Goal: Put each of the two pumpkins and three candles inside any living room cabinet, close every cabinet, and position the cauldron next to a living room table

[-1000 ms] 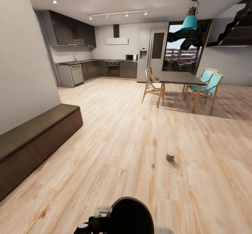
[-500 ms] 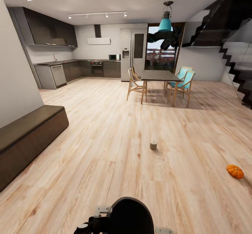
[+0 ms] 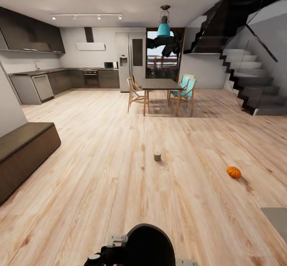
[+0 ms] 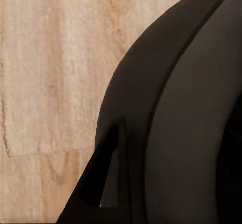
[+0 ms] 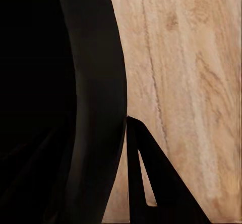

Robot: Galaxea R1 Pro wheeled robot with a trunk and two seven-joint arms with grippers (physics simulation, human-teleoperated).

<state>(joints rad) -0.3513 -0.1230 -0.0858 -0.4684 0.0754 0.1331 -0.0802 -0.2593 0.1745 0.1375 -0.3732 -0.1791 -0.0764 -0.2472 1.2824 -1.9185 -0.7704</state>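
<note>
One small orange pumpkin [image 3: 234, 172] lies on the wood floor at the right of the head view. A short grey-beige candle [image 3: 157, 156] stands upright on the floor near the middle. The low dark-brown cabinet [image 3: 24, 149] runs along the left wall, its fronts closed as far as I can see. A grey table corner [image 3: 278, 217] enters at the lower right edge. In the left wrist view one dark finger [image 4: 88, 204] shows beside the dark cauldron, over bare floor. The right wrist view likewise has a single dark finger [image 5: 174, 204]. The cauldron is held between both grippers.
A taller dining table [image 3: 159, 84] with wooden legs and teal chairs stands at the back centre. Dark stairs [image 3: 247, 79] rise at the right. The kitchen counter [image 3: 59, 79] lines the back left. The dark cauldron [image 3: 149, 246] fills the bottom middle.
The head camera has swung to the right, so the whole picture has shifted left. The pumpkin and the grey table corner have come into view.
</note>
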